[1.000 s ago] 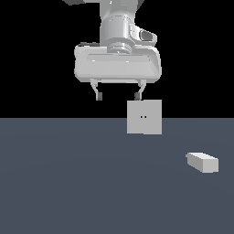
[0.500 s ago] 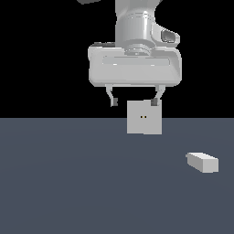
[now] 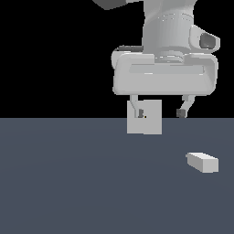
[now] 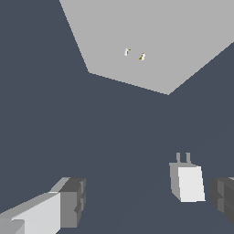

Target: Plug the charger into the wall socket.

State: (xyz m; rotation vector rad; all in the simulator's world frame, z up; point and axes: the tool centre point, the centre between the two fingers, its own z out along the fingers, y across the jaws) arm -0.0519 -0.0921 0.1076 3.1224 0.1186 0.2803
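Arm above the desk [image 3: 68, 183], fingers [image 3: 141, 113] spread apart and empty
The charger [image 3: 202, 162] lies on the desk, well apart from the upright wall socket [image 3: 151, 121]

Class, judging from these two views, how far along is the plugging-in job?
Done: nothing yet. The charger lies loose on the floor, apart from the wall socket. In hand: the open pincer hangs above, holding nothing. Left: grasp the charger, then push it into the socket's holes.

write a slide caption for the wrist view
Open gripper above the floor, empty, with the charger lying near one finger and the wall socket beyond.
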